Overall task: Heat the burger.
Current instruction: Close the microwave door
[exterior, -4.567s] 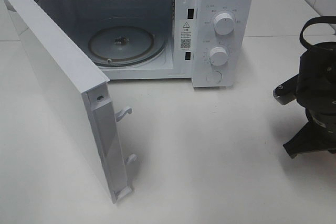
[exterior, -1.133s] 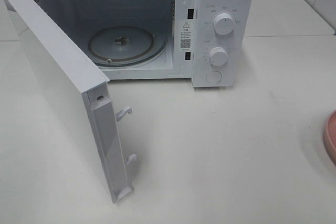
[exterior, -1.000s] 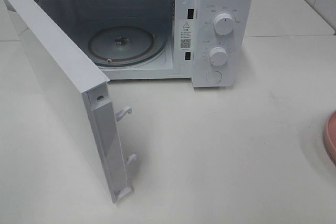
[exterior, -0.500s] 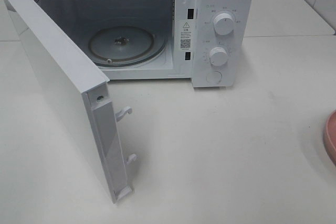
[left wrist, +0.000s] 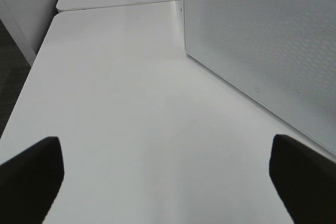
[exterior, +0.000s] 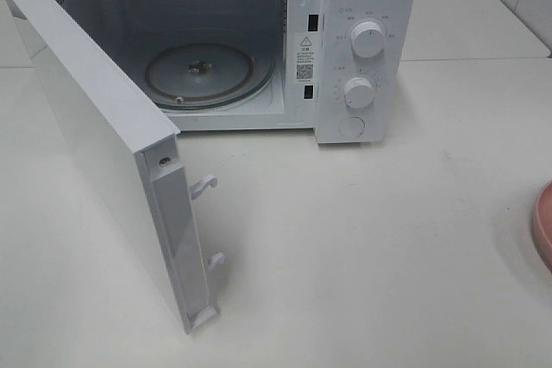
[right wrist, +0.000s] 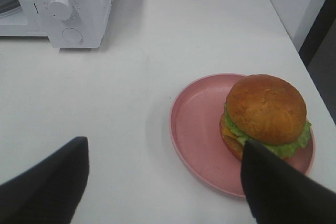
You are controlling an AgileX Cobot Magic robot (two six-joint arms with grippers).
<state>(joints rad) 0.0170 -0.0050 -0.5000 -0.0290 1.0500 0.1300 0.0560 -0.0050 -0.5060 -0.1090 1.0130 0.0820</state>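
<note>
From high above, a white microwave [exterior: 259, 40] is sitting on the white table [exterior: 371, 247] with its door [exterior: 103, 152] swinging wide toward the camera, baring the glass turntable [exterior: 207, 75]. A sliver of pink plate [exterior: 543, 226] is peeking in at the right edge — unchanged over the last second, though the right arm that was filling that corner several seconds ago is gone from sight.

In the left wrist view, the left gripper [left wrist: 168, 177] is hovering with jaws spread wide and empty, the door's perforated panel [left wrist: 262, 40] standing beside it.

In the right wrist view, the right gripper [right wrist: 165, 182] is hanging with jaws wide apart, gripping nothing, one finger [right wrist: 283, 192] overlapping the plate's [right wrist: 197, 129] rim — the burger [right wrist: 265, 114] is resting on the plate, well apart from the microwave [right wrist: 68, 3].
</note>
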